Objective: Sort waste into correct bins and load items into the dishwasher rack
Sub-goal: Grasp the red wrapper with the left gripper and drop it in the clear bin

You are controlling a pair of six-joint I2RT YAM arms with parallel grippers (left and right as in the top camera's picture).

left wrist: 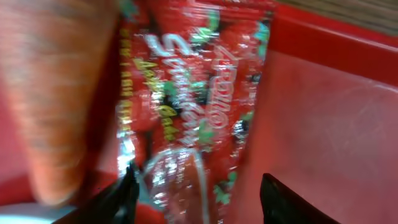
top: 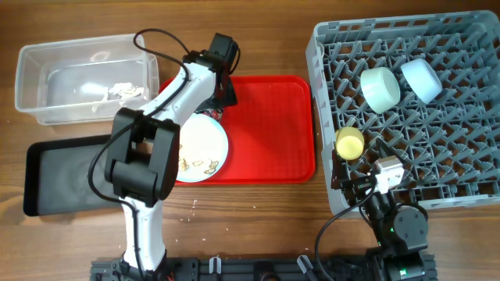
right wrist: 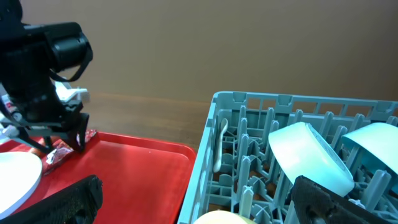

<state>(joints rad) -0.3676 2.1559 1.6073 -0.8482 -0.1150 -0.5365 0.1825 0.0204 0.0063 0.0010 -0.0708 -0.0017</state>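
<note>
Red-and-white wrapper, tray at 11 o'clock, inside part-open, empty left gripper; risk: closing could snag the carrot at its 9 o'clock.

Overhead looks straight down; left wrist hugs the red tray, right wrist sees it from afar.

red wrapper, orange carrot, red tray, grey rack

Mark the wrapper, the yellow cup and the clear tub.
wrapper (left wrist: 186,93): left wrist view, printed middle.
yellow cup (top: 349,143): overhead view, open mouth.
clear tub (top: 66,87): overhead view, bare floor.
</note>
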